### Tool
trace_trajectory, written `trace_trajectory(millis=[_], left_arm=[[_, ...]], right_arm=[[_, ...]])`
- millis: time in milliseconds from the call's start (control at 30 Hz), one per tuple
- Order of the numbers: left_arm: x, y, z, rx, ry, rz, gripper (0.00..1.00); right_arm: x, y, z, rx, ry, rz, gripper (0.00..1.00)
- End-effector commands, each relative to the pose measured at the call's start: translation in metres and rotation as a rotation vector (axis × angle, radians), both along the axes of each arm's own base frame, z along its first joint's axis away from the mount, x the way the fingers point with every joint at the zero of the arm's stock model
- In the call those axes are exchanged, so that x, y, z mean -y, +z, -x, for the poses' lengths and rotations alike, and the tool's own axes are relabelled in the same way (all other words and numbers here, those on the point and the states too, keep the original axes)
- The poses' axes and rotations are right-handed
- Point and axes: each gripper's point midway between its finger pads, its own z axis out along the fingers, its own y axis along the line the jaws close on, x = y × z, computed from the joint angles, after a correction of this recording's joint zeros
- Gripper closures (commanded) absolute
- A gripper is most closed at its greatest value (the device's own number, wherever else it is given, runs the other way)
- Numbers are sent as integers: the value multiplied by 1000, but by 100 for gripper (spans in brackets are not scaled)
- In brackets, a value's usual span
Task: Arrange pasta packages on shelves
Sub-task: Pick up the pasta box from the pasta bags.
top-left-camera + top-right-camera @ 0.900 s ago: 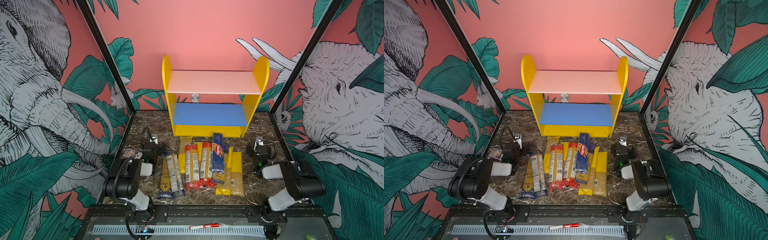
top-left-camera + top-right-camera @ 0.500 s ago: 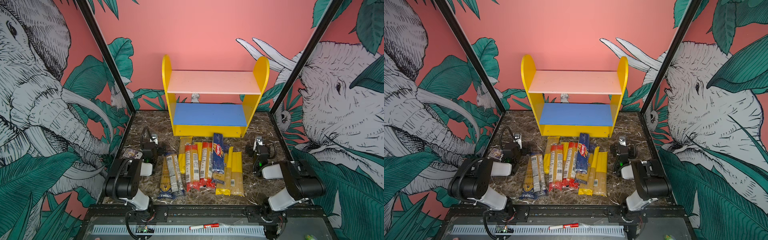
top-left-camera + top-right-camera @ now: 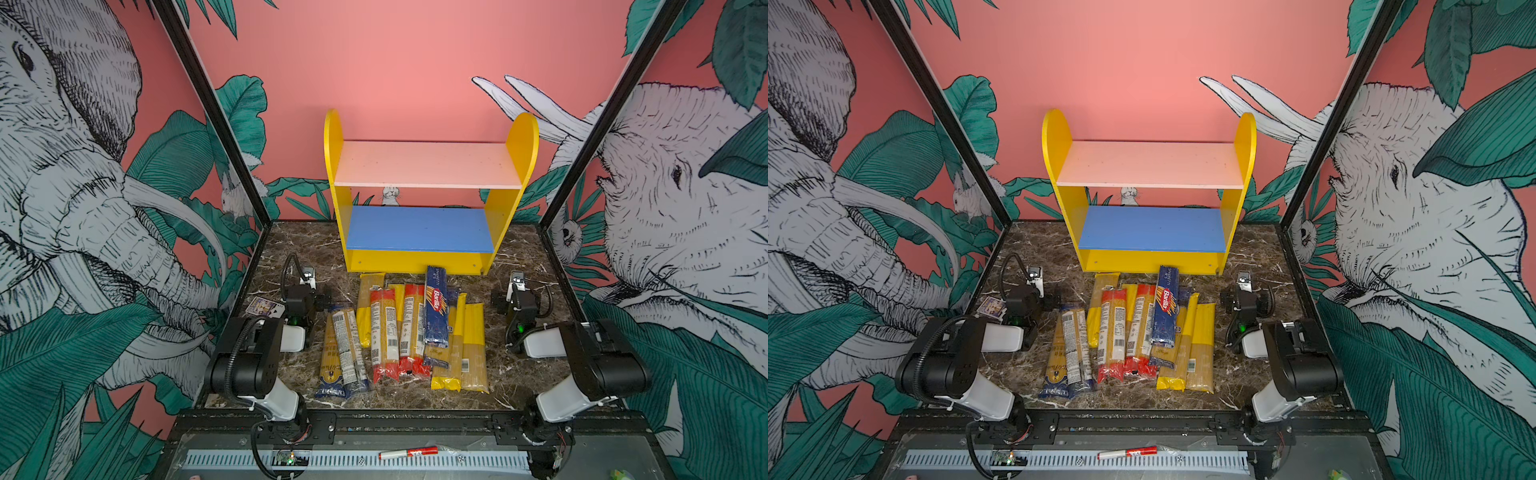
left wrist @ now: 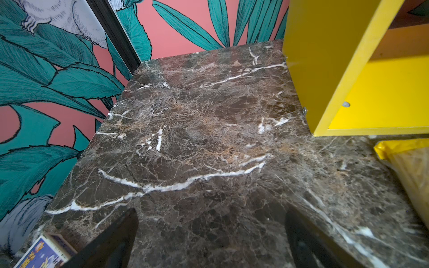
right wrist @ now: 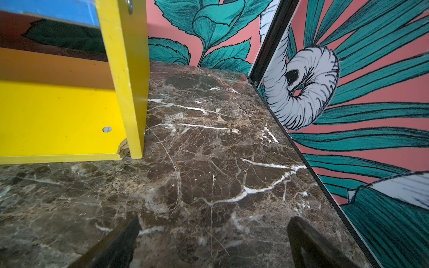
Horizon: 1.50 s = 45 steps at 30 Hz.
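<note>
Checking progress: nothing is shelved yet. Shelves [image 3: 521, 141] stand at the far middle of the table [image 3: 513, 384]. Pink board [image 3: 428, 164] and blue board [image 3: 419, 228] are both bare in both top views.

Packs [image 3: 384, 332] all lie flat on the table in one overlapping cluster just near of the shelves, long axes running near to far. There seem to be about eleven; the overlap prevents an exact count. Barilla box [image 3: 436, 307] lies on top, right of centre, with its far end close to the shelf base. Cannot tell whether it touches.

Left gripper [image 4: 210, 239]: jaws apart, nothing between them, over bare table left of the cluster, facing the left shelf foot. Right gripper [image 5: 212, 241]: jaws apart, empty, over bare table right of the cluster, facing the right shelf foot. Neither touches a pack.

Judgement: the task is at its very start, with none placed and every pack left to move. The Barilla box looks like the easiest first pick, since nothing lies on it. The packs beneath it should be freed afterwards.
</note>
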Motion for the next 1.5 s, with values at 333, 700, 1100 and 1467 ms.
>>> trace_trajectory(millis=[333, 700, 1100, 1467], left_arm=[[-1, 14, -5, 43, -1, 12, 1], [-1, 14, -5, 44, -1, 12, 1], [0, 14, -5, 42, -5, 10, 1], [-1, 35, -7, -32, 20, 0, 6]], right_arm=[[-1, 15, -4, 58, 6, -10, 1], [-1, 15, -4, 58, 6, -10, 1], [7, 36, 5, 71, -75, 24, 1], [24, 76, 27, -172, -383, 9, 1]])
